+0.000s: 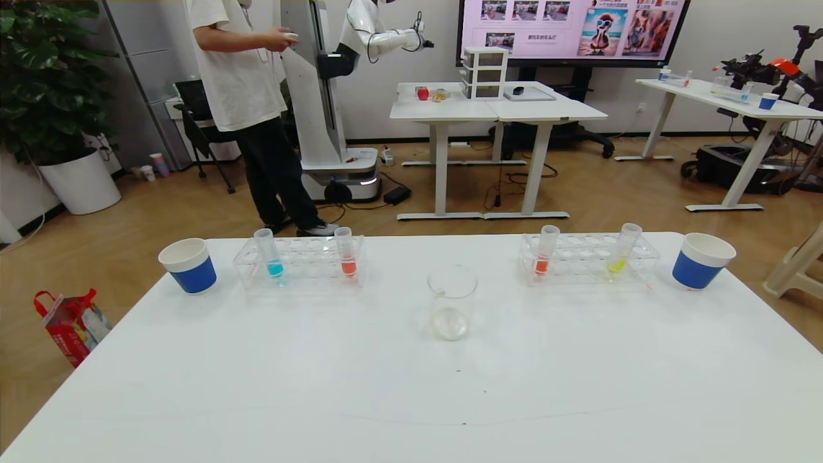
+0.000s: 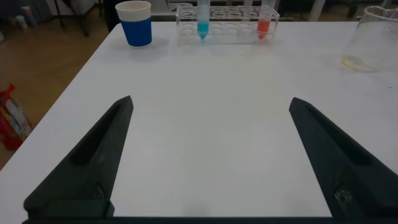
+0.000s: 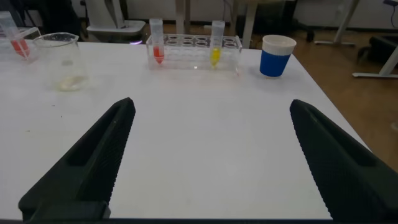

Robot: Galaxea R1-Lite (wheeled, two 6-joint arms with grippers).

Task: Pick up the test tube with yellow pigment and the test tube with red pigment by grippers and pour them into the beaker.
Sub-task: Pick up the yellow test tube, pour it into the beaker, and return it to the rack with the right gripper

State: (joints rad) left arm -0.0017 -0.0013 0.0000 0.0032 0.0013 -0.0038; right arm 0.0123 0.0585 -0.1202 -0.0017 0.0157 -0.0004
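Note:
The yellow-pigment test tube [image 1: 622, 253] stands in the right rack [image 1: 588, 258], with a red-pigment tube [image 1: 545, 252] at that rack's left end. Both show in the right wrist view: yellow tube [image 3: 216, 45], red tube [image 3: 157, 42]. A second red tube [image 1: 346, 253] stands in the left rack [image 1: 301, 260] beside a blue-liquid tube [image 1: 270, 254]. The glass beaker [image 1: 451, 302] stands at the table's middle, between the racks. My left gripper [image 2: 210, 102] and right gripper [image 3: 211, 104] are open and empty, low over the near table, out of the head view.
A blue-and-white paper cup stands at each far corner, left [image 1: 188, 265] and right [image 1: 701, 260]. A red bag [image 1: 71, 325] lies on the floor at the left. A person and a white robot stand beyond the table.

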